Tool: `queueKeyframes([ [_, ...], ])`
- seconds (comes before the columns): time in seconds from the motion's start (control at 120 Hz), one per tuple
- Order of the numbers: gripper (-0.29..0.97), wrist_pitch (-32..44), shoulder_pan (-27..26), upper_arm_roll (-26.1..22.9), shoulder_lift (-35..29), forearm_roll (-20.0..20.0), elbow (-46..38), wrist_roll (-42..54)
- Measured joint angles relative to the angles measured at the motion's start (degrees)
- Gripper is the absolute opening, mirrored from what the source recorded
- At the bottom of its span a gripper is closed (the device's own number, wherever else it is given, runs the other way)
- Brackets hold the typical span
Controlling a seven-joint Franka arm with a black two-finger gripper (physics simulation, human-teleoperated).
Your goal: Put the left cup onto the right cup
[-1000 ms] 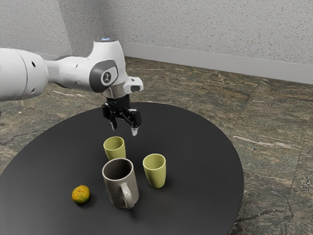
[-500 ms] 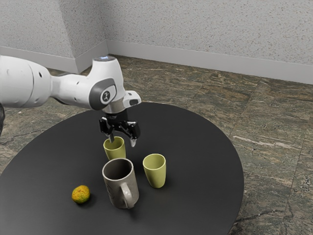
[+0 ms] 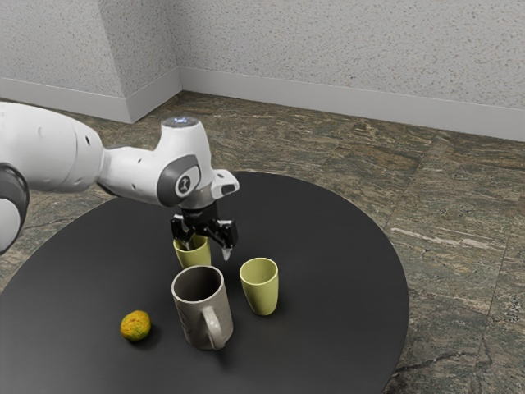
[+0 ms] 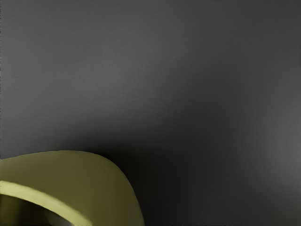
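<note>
At the rim of the left cup [image 3: 192,254], your gripper [image 3: 207,243] hangs jaws apart, seemingly astride the wall; it's likely light, rigid, slick, so pinch that wall squarely.

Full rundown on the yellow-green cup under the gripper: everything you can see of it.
The left cup is a small handleless tumbler, olive-green and smooth, like glazed ceramic or plastic, narrowing toward its base. It stands upright, open end up, on the black table. The open gripper straddles its rim on the exterior view's right side, one finger inside and one outside; I cannot confirm contact. The grey mug stands just in front of it, and the matching cup stands apart.
</note>
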Motion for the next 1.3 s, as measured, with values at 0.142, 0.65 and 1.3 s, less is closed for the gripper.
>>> queueKeyframes([
  [0.142, 0.43, 1.11, 0.22, 0.08, 0.01, -0.07, -0.65, -0.65],
  [0.65, -0.08, 2.01, 0.28, 0.25, -0.26, 0.04, -0.81, -2.17],
  [1.3, -0.1, -15.5, -9.08, -2.81, -6.35, 10.16, 10.11, -8.62],
])
